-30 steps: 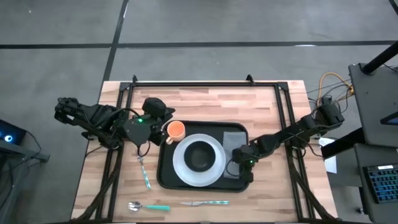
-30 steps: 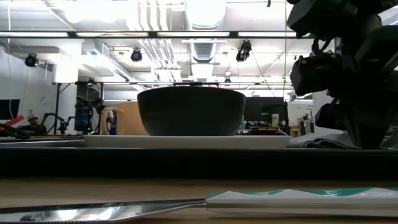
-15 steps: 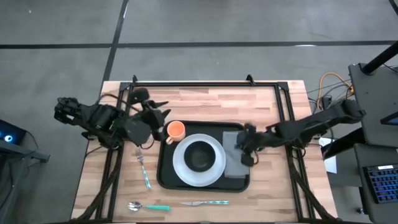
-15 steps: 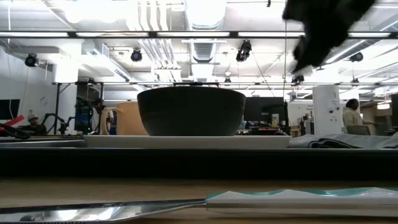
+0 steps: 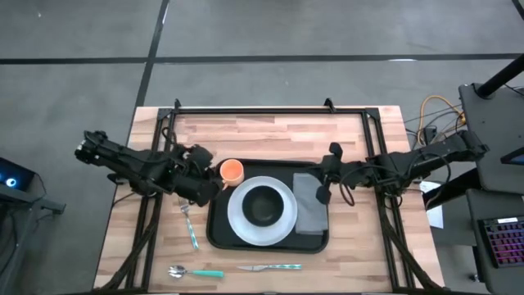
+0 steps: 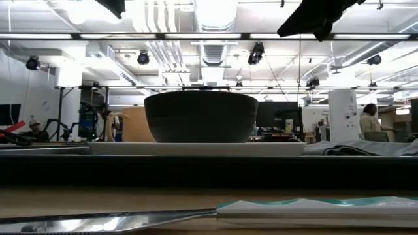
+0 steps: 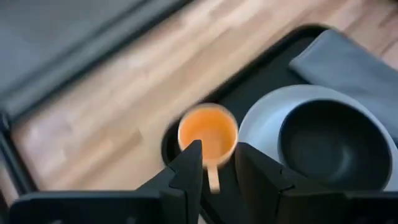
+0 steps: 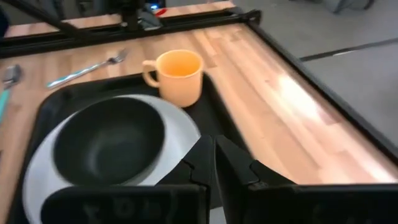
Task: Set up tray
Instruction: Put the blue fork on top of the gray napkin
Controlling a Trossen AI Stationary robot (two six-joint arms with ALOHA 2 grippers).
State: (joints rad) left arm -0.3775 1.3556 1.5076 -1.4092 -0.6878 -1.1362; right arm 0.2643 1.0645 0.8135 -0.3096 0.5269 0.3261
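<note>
The black tray (image 5: 219,233) lies in the middle of the wooden table (image 5: 270,135), nearer its front edge. On the tray sit a white plate (image 5: 239,220) with a black bowl (image 5: 262,205) on it, an orange mug (image 5: 232,171) in the far left corner, and a grey napkin (image 5: 311,203) along the right edge.

The left gripper (image 5: 206,183) hangs just left of the mug. Its jaws are a little apart and hold nothing. The right gripper (image 5: 322,195) is over the napkin's far end, with its jaws closed on nothing.

A fork (image 5: 190,225) lies left of the tray. A spoon (image 5: 195,272) and a knife (image 5: 270,267) lie by the table's front edge. No writing can be read.
</note>
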